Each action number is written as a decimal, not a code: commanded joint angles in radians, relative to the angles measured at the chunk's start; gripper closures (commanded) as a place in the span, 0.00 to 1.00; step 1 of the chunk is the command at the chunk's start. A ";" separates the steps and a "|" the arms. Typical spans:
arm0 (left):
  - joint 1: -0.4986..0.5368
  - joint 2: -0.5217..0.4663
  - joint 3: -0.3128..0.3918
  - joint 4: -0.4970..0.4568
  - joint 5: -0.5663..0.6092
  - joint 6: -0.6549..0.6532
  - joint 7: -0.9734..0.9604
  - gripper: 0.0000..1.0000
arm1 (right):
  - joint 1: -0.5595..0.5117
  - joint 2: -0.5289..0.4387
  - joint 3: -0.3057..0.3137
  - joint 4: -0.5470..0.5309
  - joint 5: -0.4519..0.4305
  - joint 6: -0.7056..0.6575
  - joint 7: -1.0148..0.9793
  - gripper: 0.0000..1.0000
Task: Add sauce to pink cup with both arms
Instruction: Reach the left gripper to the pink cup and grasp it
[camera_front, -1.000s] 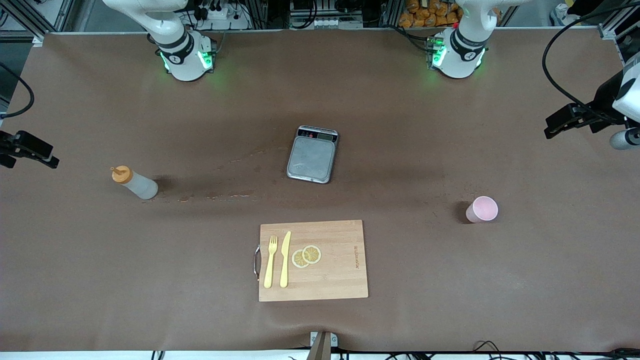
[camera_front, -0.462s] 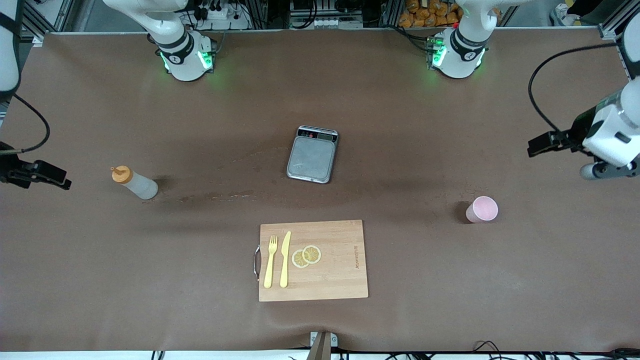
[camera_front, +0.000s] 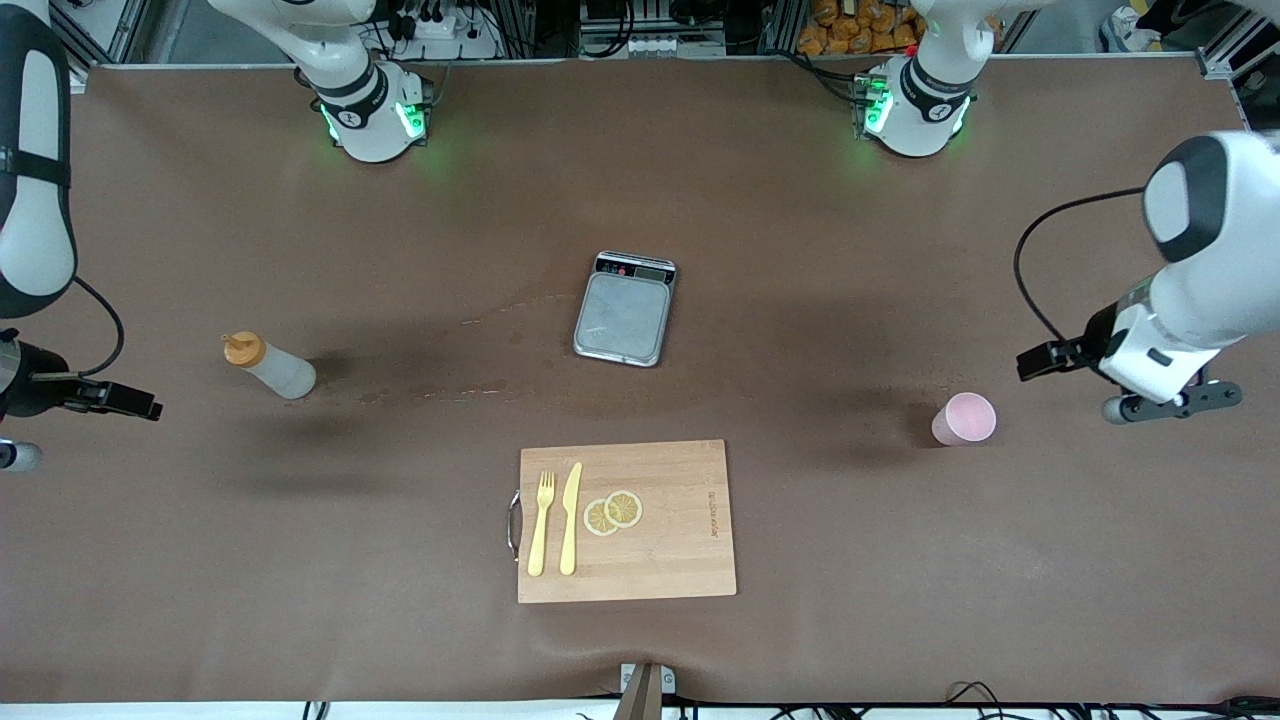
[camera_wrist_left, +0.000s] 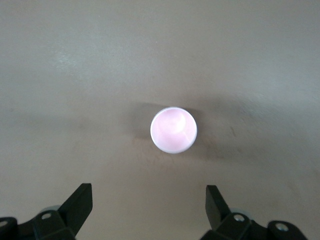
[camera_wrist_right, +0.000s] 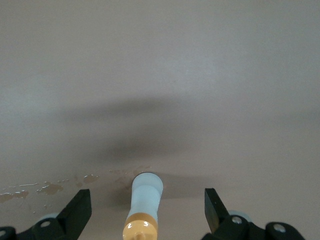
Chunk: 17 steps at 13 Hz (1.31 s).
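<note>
Both arms have swung lower and inward over the last second, while nothing on the brown table (camera_front: 900, 250) has shifted. At the right arm's end, the right gripper (camera_front: 135, 403) hangs with its jaws apart, empty, at about eight o'clock from the translucent whitish squeeze bottle of sauce with an orange nozzle cap (camera_front: 268, 365), which stands upright and untouched; in the right wrist view the bottle (camera_wrist_right: 145, 205) shows between the spread fingers (camera_wrist_right: 77, 210). Dried spill marks (camera_front: 450, 392) trail from the bottle toward the grey kitchen scale with a metal plate (camera_front: 624, 308) at mid-table. At six o'clock from the scale lies a wooden cutting board (camera_front: 680, 545) carrying a yellow fork (camera_front: 541, 522), a yellow knife (camera_front: 570, 518) and two lemon slices (camera_front: 613, 512). Toward the left arm's end stands the pale-pink tapered cup (camera_front: 964, 418), upright, with bare tabletop around it. The left gripper (camera_front: 1040, 358), jaws apart and empty, hovers at about two o'clock from the cup.
</note>
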 joint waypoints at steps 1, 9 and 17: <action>0.003 0.036 -0.006 -0.103 0.023 0.169 -0.003 0.00 | -0.051 0.025 0.012 0.020 0.012 -0.005 0.011 0.00; 0.021 0.185 0.000 -0.101 0.024 0.301 -0.003 0.01 | -0.160 0.071 0.010 0.025 0.153 -0.019 -0.043 0.00; 0.029 0.248 0.000 -0.092 0.024 0.335 -0.019 0.38 | -0.262 0.164 0.012 0.023 0.315 -0.157 0.164 0.00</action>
